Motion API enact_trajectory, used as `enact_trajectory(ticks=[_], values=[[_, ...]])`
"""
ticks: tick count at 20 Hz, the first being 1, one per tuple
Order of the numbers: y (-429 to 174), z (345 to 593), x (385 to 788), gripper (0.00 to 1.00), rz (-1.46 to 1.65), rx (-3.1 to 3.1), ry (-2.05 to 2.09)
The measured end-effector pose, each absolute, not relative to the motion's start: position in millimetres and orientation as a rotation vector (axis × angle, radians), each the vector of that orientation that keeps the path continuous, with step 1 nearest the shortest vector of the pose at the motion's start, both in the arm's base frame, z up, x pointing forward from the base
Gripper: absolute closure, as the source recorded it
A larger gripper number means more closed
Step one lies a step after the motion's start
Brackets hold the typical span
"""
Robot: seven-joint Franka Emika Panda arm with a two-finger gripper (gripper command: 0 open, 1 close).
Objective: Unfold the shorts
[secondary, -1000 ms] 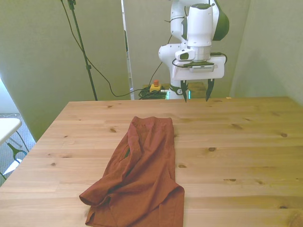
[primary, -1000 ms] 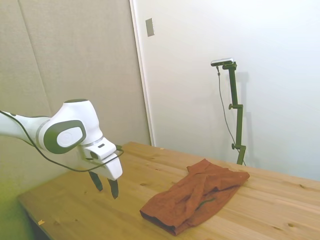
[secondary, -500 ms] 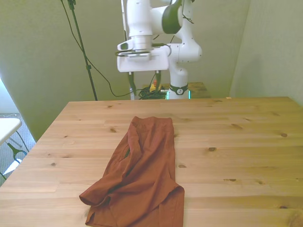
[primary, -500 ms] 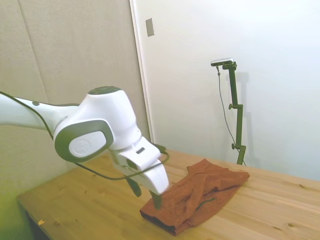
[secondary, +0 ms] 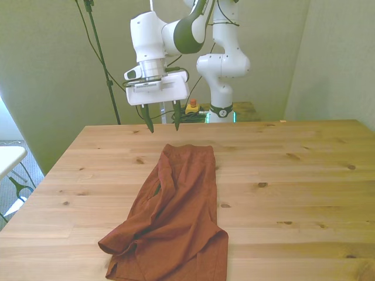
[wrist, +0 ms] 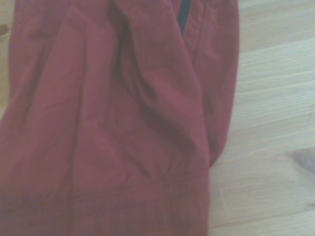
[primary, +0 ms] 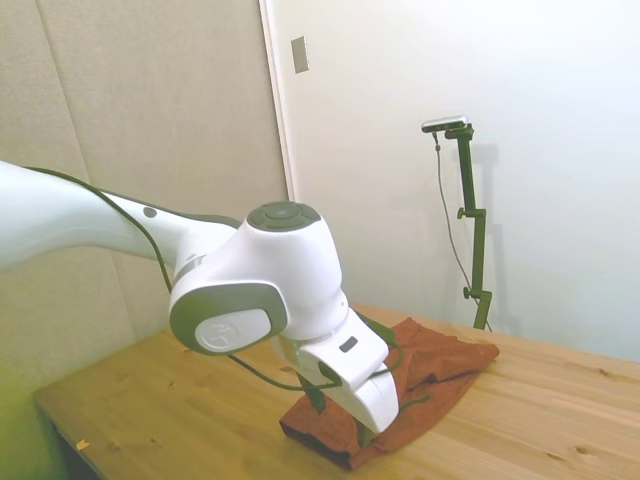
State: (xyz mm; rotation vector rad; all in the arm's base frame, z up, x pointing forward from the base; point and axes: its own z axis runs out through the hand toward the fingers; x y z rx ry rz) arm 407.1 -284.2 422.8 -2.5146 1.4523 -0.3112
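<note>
Wooden bench (secondary: 304,175) carries the crumpled shorts (secondary: 176,216) — gripper (secondary: 162,119), fingers spread and empty, hangs above its far edge.

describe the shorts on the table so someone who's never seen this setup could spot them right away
Start at the wooden table. The shorts lie folded and wrinkled on it, running from its middle toward the near edge in the front view. They are the only cloth there: rust-orange, with a thin dark line along one fold.

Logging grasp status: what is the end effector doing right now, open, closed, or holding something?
End effector: open, empty, above the wooden table's far edge, not touching the wrinkled rust-orange cloth shorts.
</note>
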Motion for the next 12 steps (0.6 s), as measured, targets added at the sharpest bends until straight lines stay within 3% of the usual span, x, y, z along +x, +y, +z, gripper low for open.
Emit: enact_trajectory(ticks=[12], values=[[-353.7, 360.8, 452.3, 0.0, 0.2, -2.254, 1.17]])
